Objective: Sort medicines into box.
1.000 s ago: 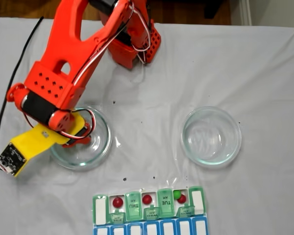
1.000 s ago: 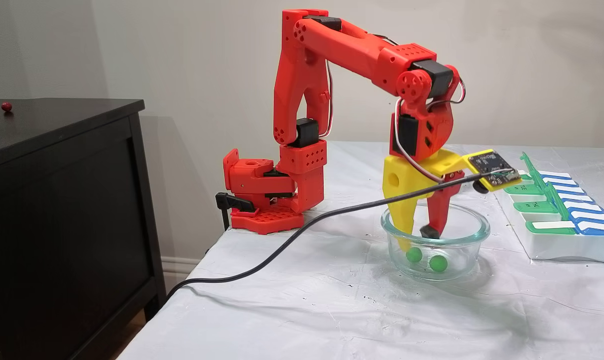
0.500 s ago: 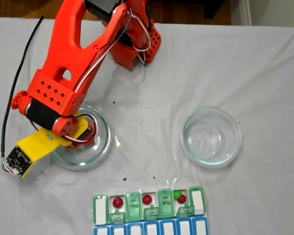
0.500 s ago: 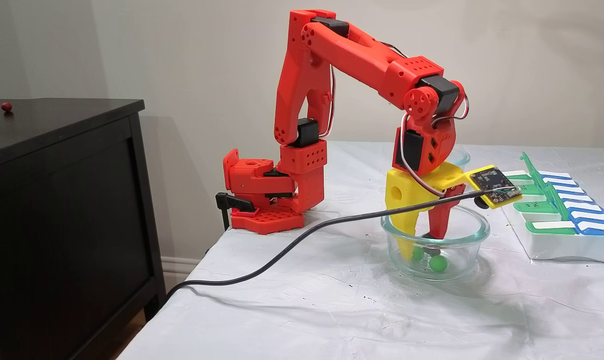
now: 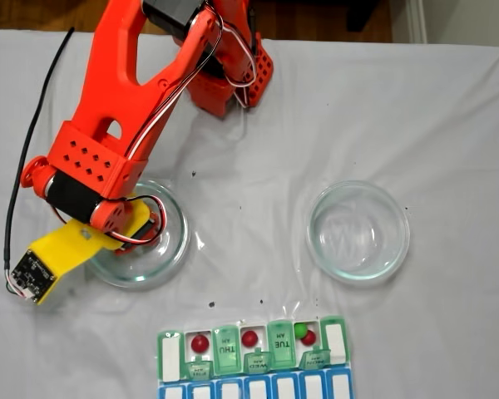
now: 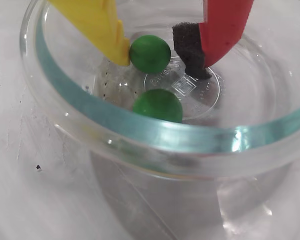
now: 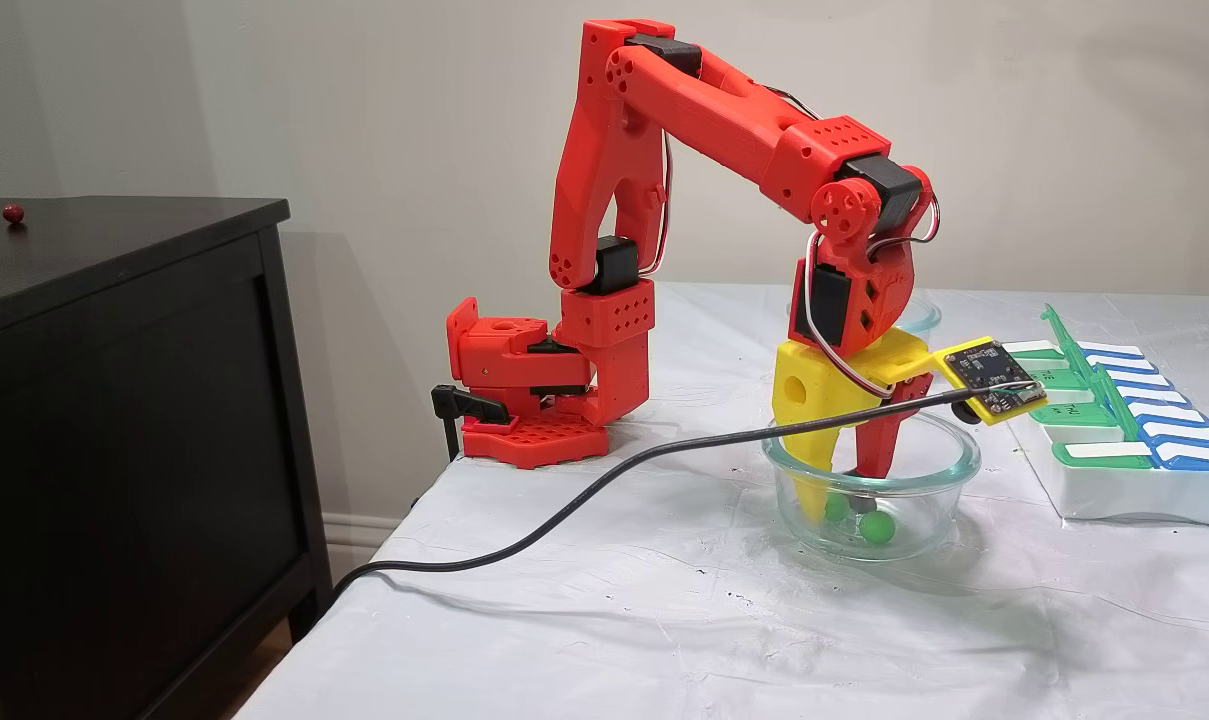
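Two green balls: both lie on the floor of the left glass dish [image 6: 140, 131]; one green ball [image 6: 150, 53] sits between the tool's fingers, the other green ball [image 6: 157, 105] lies free just beside it, nearer the wrist camera.
Tool [image 6: 157, 54]: lowered into the dish, jaws apart; the yellow finger [image 6: 97, 22] touches the ball on one side, while the black pad on the red finger [image 6: 225, 25] stands just clear of it on the other, so it is not yet clamped.
Box [image 5: 254, 353]: at the near table edge in a fixed view, green lids flipped up; three dark red balls sit in separate white compartments, first red ball [image 5: 200, 342], second red ball [image 5: 249, 338], third red ball [image 5: 308, 337], the last sharing its compartment with a third green ball [image 5: 300, 330].
Second dish [image 5: 358, 232]: to the right, well apart from the arm.
Table [image 5: 258, 150]: covered with a white cloth.
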Robot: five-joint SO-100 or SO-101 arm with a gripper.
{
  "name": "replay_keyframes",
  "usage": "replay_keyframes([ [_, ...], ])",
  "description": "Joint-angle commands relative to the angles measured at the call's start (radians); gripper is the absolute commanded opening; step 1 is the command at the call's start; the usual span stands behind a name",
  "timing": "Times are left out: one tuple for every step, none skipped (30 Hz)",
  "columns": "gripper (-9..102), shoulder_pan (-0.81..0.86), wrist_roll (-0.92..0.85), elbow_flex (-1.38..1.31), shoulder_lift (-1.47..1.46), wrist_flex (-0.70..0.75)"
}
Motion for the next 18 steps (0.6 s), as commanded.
replay_keyframes([
  [11, -0.008, 0.009, -0.009, 0.006, -0.009],
  [4, -0.011, 0.017, -0.009, 0.005, -0.012],
  [3, -0.011, 0.023, -0.012, 0.003, -0.012],
  [2, -0.011, 0.026, -0.014, 0.005, -0.011],
  [1, -0.011, 0.028, -0.014, 0.009, -0.009],
  [0, -0.011, 0.029, -0.014, 0.015, -0.006],
  [0, -0.009, 0.038, -0.018, 0.017, -0.002],
  [0, -0.008, 0.043, -0.025, 0.017, 0.012],
  [0, -0.008, 0.049, -0.032, 0.012, 0.026],
  [0, -0.008, 0.06, -0.041, 0.005, 0.048],
  [0, -0.009, 0.071, -0.049, -0.002, 0.071],
  [0, -0.017, 0.083, -0.058, 0.0, 0.091],
  [0, -0.028, 0.098, -0.064, 0.012, 0.104],
  [0, -0.04, 0.121, -0.071, 0.032, 0.112],
  [0, -0.051, 0.147, -0.075, 0.06, 0.112],
  [0, -0.067, 0.179, -0.075, 0.094, 0.109],
  [0, -0.084, 0.206, -0.077, 0.124, 0.107],
  [0, -0.106, 0.233, -0.08, 0.156, 0.106],
])
